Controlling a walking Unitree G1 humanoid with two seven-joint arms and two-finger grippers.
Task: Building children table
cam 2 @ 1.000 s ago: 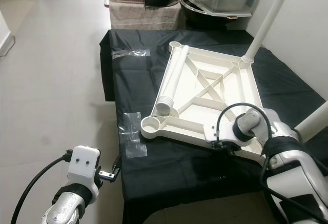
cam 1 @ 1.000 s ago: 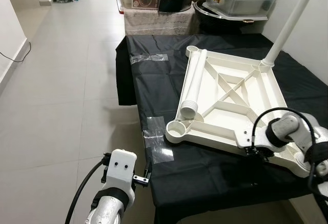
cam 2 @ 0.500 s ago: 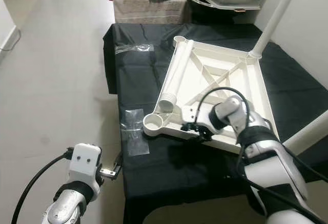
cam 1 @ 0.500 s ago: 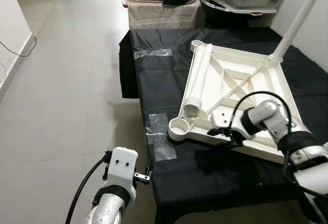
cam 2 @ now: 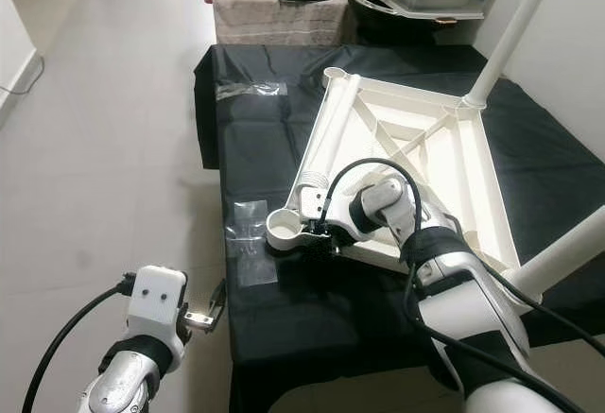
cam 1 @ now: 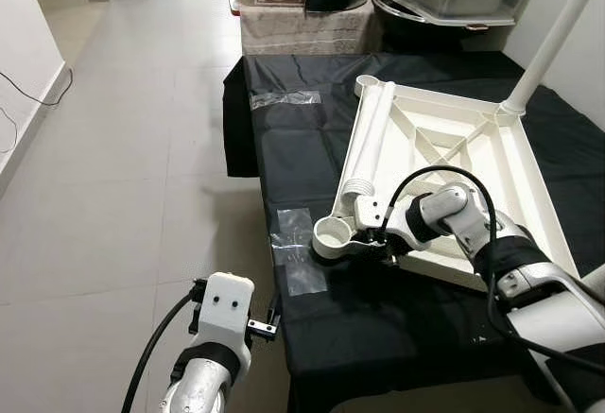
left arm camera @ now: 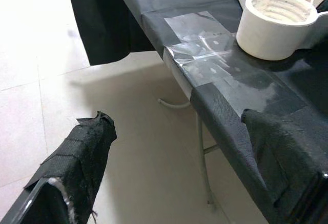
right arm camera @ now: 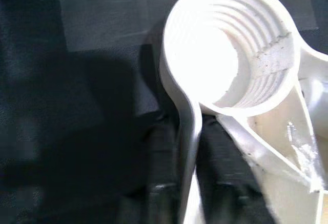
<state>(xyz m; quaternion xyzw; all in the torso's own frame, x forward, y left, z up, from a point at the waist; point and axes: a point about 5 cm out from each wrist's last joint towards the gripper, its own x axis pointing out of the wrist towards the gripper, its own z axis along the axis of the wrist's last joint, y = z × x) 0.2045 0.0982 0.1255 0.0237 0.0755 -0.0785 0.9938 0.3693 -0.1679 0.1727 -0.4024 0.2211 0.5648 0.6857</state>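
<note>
White tabletop frame (cam 1: 444,163) upside down on the black-covered table (cam 1: 302,148), with a loose leg tube (cam 1: 369,144) lying along its left edge, long axis pointing away from the robot. Threaded corner socket (cam 1: 333,233) at the near left corner, and there the right gripper (cam 1: 371,245), fingers (right arm camera: 225,157) clenched on the frame rim just beside the socket. Left gripper (left arm camera: 179,167) spread wide and empty, low beside the table edge, clearly farther from the leg tube than the right one.

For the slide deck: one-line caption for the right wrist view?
Right gripper pinches the white tabletop's rim beside the threaded leg socket over the black cloth.
</note>
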